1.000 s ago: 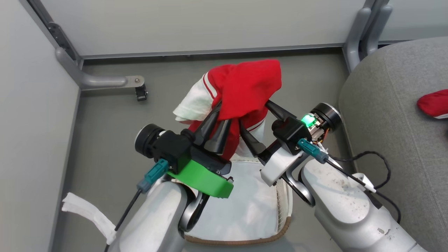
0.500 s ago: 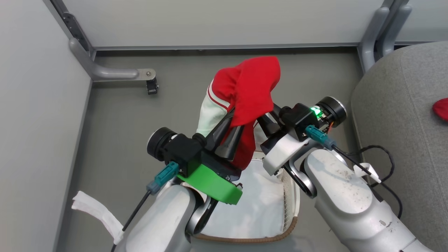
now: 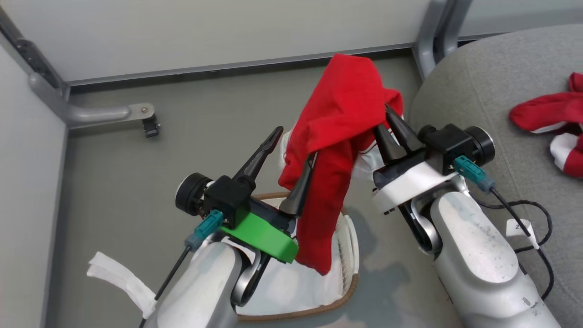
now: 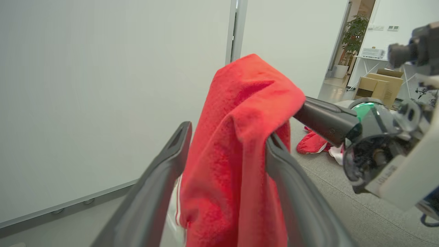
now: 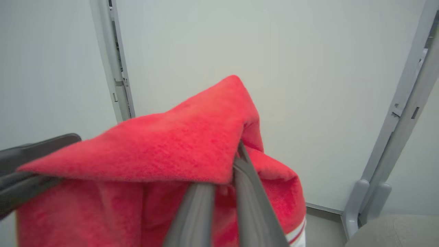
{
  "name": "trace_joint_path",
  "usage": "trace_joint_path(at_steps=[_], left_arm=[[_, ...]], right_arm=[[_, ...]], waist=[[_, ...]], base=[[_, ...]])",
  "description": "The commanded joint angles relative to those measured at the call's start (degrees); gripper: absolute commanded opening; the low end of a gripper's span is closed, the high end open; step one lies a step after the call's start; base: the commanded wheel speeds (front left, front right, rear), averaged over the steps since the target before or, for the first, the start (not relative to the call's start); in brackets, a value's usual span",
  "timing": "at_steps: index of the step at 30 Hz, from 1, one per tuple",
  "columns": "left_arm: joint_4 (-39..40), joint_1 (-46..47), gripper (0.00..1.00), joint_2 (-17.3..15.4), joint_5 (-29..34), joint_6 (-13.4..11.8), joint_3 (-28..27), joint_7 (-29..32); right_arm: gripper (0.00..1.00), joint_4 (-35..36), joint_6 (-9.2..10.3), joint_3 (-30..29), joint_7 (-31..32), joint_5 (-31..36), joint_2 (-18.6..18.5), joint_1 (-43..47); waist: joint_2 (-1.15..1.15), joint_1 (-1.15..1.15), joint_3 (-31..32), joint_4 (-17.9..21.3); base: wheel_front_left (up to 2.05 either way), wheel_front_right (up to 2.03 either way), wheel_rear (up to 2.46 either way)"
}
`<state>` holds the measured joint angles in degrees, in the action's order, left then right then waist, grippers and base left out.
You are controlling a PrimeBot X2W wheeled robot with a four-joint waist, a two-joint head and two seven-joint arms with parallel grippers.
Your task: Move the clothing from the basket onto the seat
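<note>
The grip has swapped since a second ago: the left gripper [image 3: 295, 145] now stands released, the red garment [image 3: 339, 114] merely draped on it, while the right gripper [image 3: 385, 125] clenches it above the basket [image 3: 337, 300]. Grey floor [image 3: 114, 182], pale wall [image 3: 205, 32] behind; more red clothes [image 3: 546, 111] lie on the seat [image 3: 478, 77].

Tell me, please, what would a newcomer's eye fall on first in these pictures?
A red garment hangs in mid-air at the centre of the head view, its lower end over the basket. The right gripper is shut on its upper part, while the left gripper stands open with the cloth draped against one finger. More red-and-white clothing lies on the grey seat at the right.
</note>
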<state>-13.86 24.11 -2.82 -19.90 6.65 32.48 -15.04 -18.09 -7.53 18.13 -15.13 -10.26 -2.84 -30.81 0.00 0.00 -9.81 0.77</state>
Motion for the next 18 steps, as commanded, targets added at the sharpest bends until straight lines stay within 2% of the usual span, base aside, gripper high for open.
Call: trace_joint_path(at_steps=[1,8,18], left_arm=[[-0.5,-0.2,1.0,-0.2,1.0,0.2,-0.6,-0.2],[-1.4,0.6,1.0,-0.2,2.2,0.6,-2.1,-0.2],[-3.3,0.9,1.0,-0.2,3.9,0.8,-3.7,-0.2]], right_arm=[[0.0,0.8,0.08,-0.6,0.0,-0.3,-0.2,0.9],[0.0,3.7,0.08,-3.6,0.0,-1.2,-0.2,2.4],[0.0,6.5,0.08,-7.4,0.0,-2.4,-0.2,4.6]], waist=[[0.0,0.0,-1.0,5.3],[0.0,0.0,-2.9,13.3],[0.0,0.0,-4.8,22.3]], base=[[0.0,0.0,0.0],[0.0,0.0,0.0],[0.0,0.0,0.0]])
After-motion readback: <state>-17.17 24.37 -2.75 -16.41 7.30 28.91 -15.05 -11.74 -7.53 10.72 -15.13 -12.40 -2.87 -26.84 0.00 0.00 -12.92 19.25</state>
